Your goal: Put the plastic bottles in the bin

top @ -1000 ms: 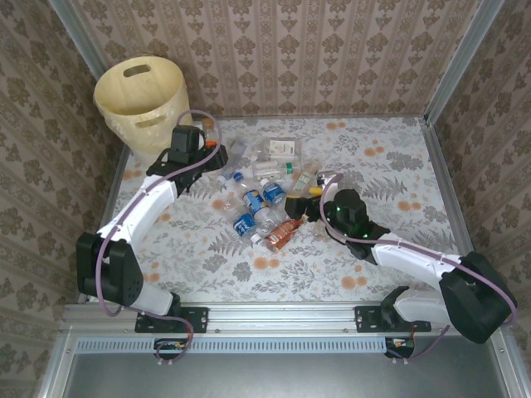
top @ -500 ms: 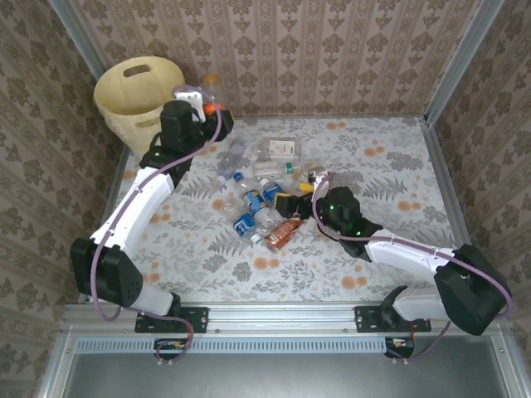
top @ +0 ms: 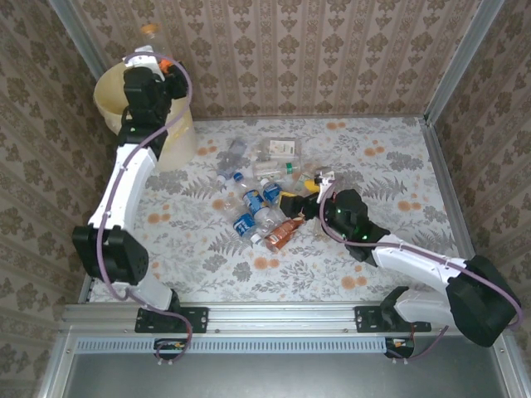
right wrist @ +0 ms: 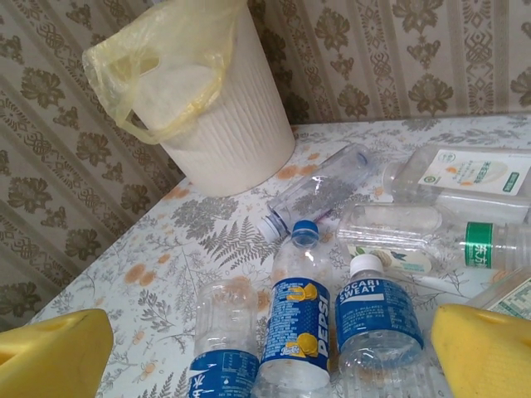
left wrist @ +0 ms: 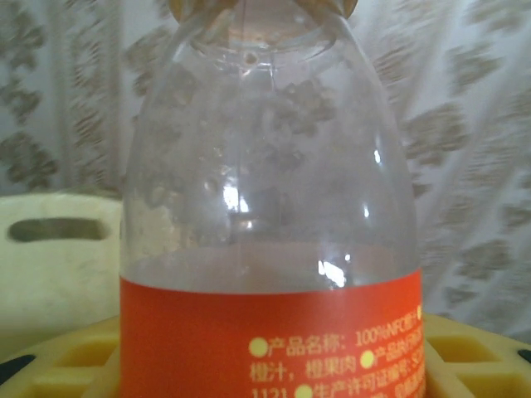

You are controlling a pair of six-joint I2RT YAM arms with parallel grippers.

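bin (top: 108, 101) at back-left corner of table (top: 390, 166), bottles (top: 264, 197) heaped at its middle, one bottle (left wrist: 265, 207) over bin

One clear orange-labelled bottle (left wrist: 265, 207) is upright above the pale yellow bin (top: 176, 137); other bottles (top: 257, 203) lie clustered.

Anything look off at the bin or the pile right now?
At the bin, what looks like a yellowish liner sits bunched and slumped over one side of the rim. The bottles lie jumbled on their sides; no spill visible.

The left arm (top: 124, 178) and right arm (top: 415, 259) are built of white links and black joints; a purple cable (top: 99, 257) is looped along each. The jaws are moulded in yellow.
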